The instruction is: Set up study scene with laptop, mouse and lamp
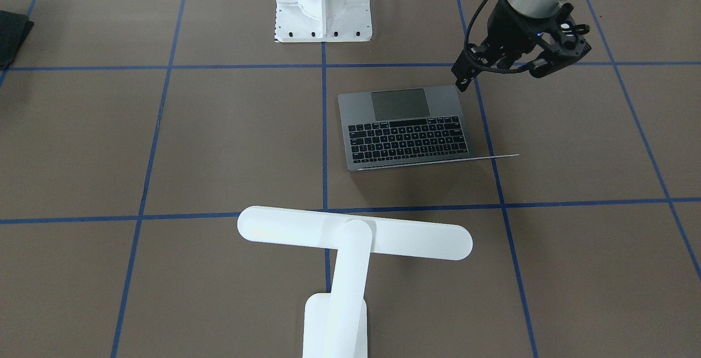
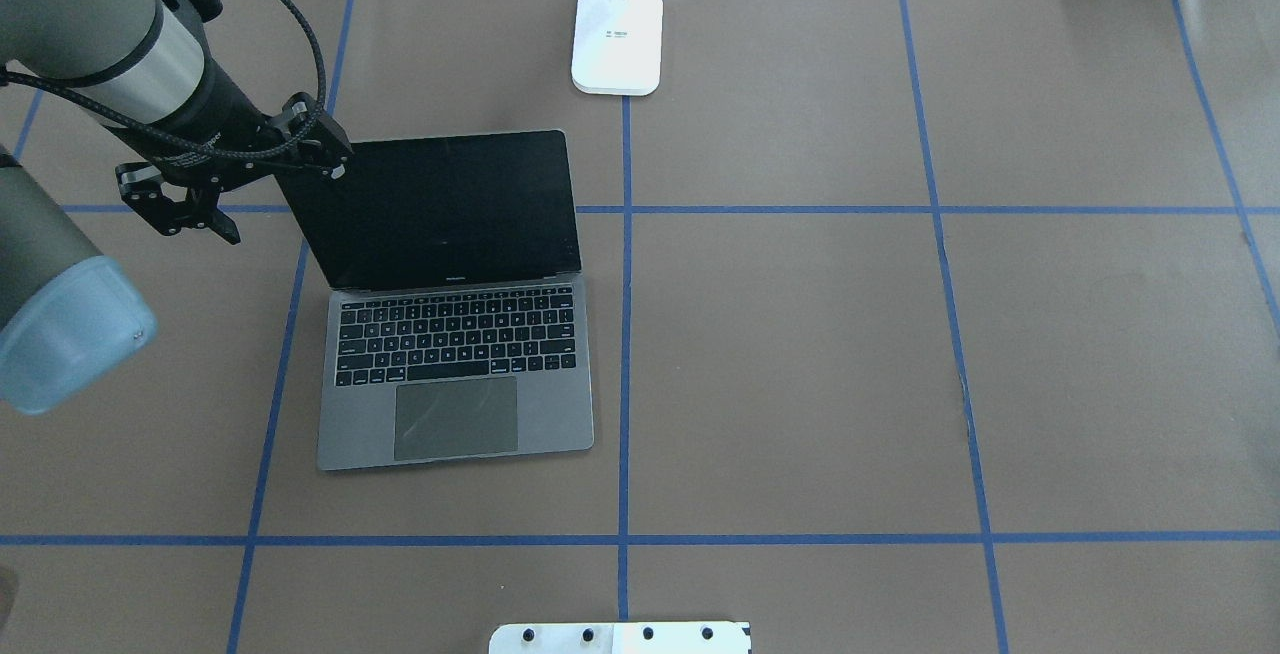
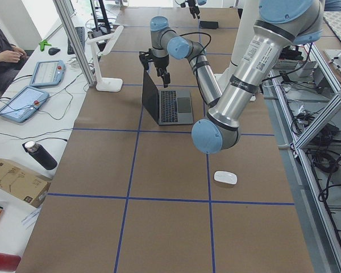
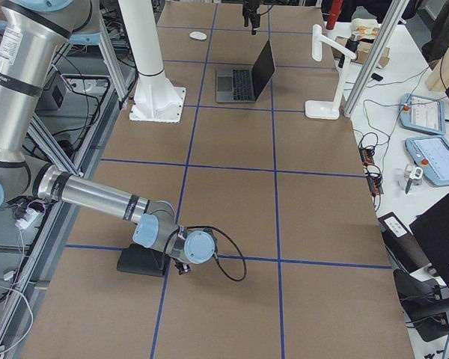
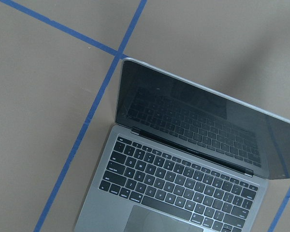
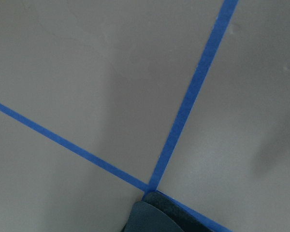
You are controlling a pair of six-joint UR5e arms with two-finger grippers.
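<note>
Over brown paper (image 1: 219, 144), left end effector (image 1: 501, 70) hangs spread, empty, near laptop (image 1: 405, 133).

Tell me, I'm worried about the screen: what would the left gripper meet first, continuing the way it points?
Likely the table beside the laptop, not its lid; the left gripper points down, depth uncertain.

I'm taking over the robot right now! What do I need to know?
The left gripper hovers by the lid corner of the laptop, holding nothing; it is wide open.
The right gripper is low over the table beside a black pad; its state is unclear.
Done: the laptop is open with a dark screen, and the lamp stands beyond it.
The mouse lies alone toward the robot's left table end.
Left to do: probably bring the mouse beside the laptop.
</note>
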